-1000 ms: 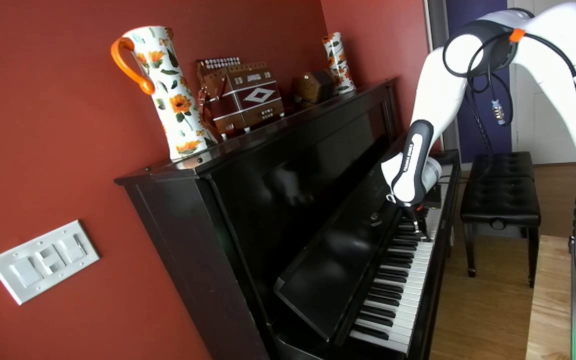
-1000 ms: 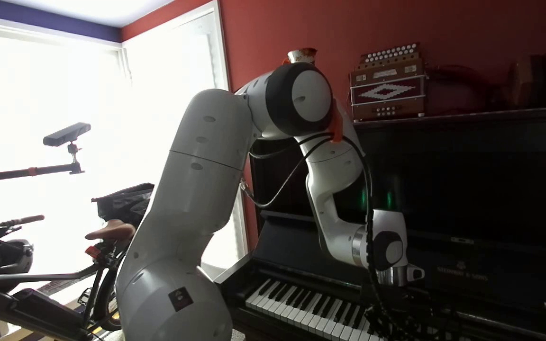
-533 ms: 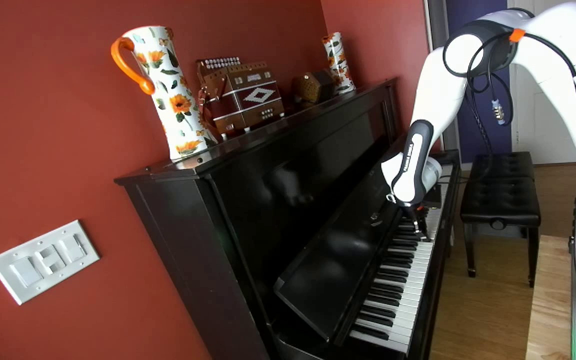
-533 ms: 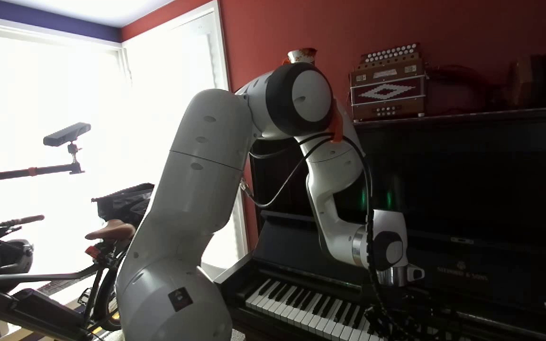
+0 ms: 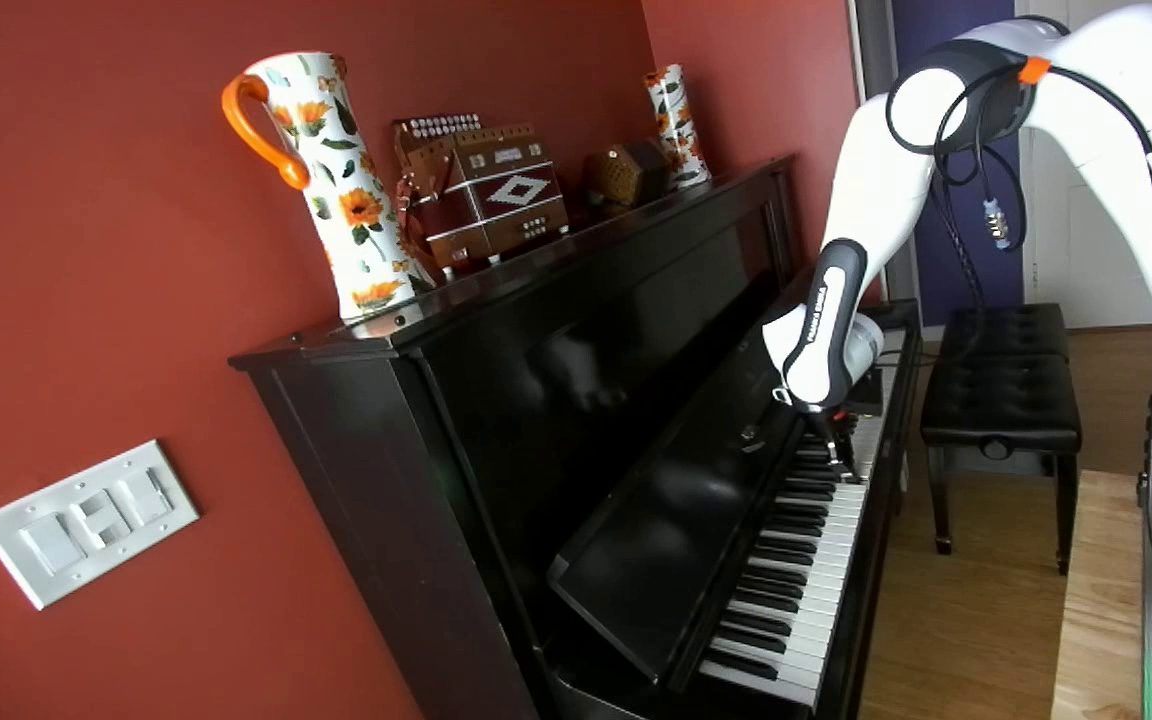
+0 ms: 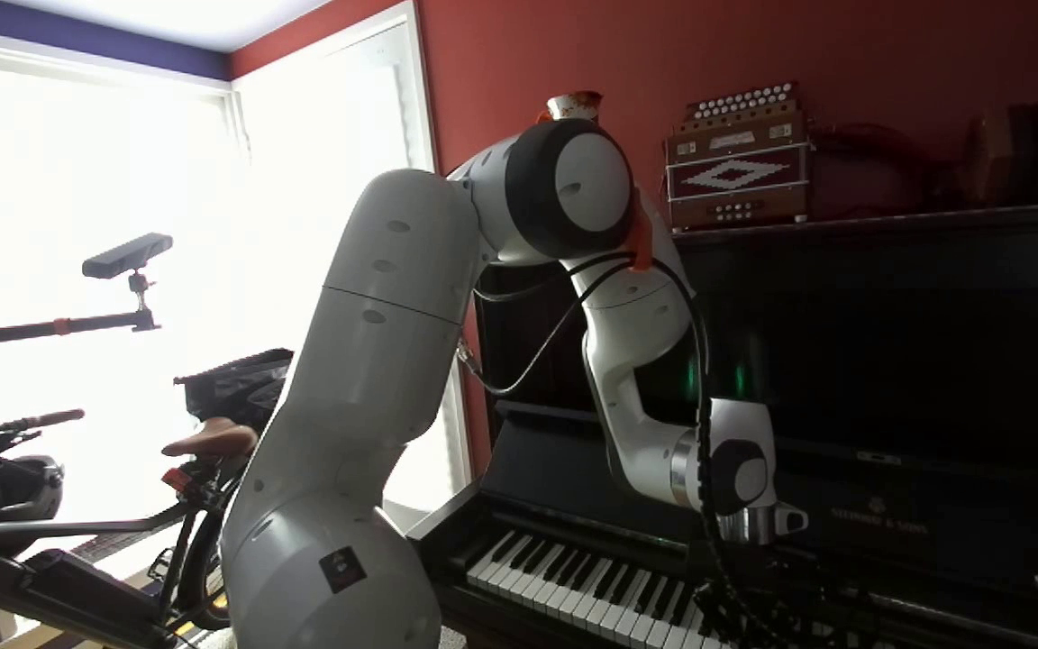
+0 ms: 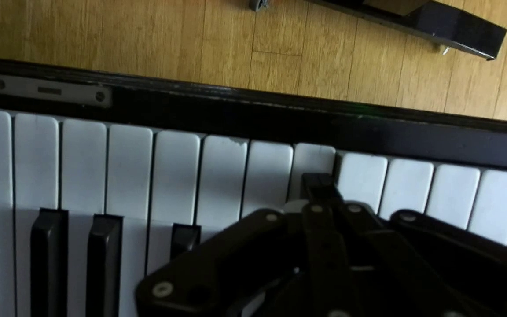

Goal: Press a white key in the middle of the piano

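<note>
The big, shiny black wooden upright piano (image 5: 626, 370) is standing by a red wall (image 5: 496, 50), with its long row of white and black keys (image 5: 816, 590) running along the front. The black metal claw (image 7: 320, 187) is resting on one long, smooth white key (image 7: 314, 155), around the middle of the row, as far as I can judge. Its two fingers (image 7: 318, 179) are sitting close together and are holding nothing. That key is looking a bit lower than the keys beside it, so I am guessing that the pressing step is happening right now.

Next, the claw is probably needing to go straight up, so that the key can pop back. If the key is not going all the way down, a tiny push is coming first in my plan. Sliding sideways might be hitting another key too.

The wrist view is showing the fingertips on the key, and a pale flat metal plate (image 7: 49, 90) on the piano's front edge; I am not finding that plate in either exterior view. In an exterior view, the claw's tips are out of sight below the bottom edge of the picture, so I cannot tell there what they are touching. An exterior view is also showing a bicycle with a brown seat (image 6: 213, 439).
</note>
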`<state>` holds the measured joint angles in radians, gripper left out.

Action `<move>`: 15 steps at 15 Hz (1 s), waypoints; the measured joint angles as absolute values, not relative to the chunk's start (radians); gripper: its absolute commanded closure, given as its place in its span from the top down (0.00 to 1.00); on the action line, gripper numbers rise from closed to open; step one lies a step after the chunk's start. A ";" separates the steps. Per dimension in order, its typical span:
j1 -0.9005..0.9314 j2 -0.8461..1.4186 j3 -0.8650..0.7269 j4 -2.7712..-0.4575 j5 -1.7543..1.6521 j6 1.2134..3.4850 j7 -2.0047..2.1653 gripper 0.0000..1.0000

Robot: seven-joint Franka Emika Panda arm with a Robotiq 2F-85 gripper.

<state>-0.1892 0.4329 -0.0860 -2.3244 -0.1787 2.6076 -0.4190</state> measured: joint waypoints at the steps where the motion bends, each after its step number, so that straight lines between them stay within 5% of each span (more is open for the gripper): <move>1: -0.190 0.432 -0.086 -2.324 -0.179 2.608 -0.420 0.00; 11: -0.192 0.386 -0.086 -2.323 -0.179 2.608 -0.421 0.00; 12: -0.192 0.380 -0.086 -2.323 -0.179 2.608 -0.421 0.26; 15: -0.192 0.360 -0.087 -2.326 -0.179 2.607 -0.421 0.40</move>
<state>-0.1920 0.3605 -0.0868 -2.3256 -0.1787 2.6070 -0.4211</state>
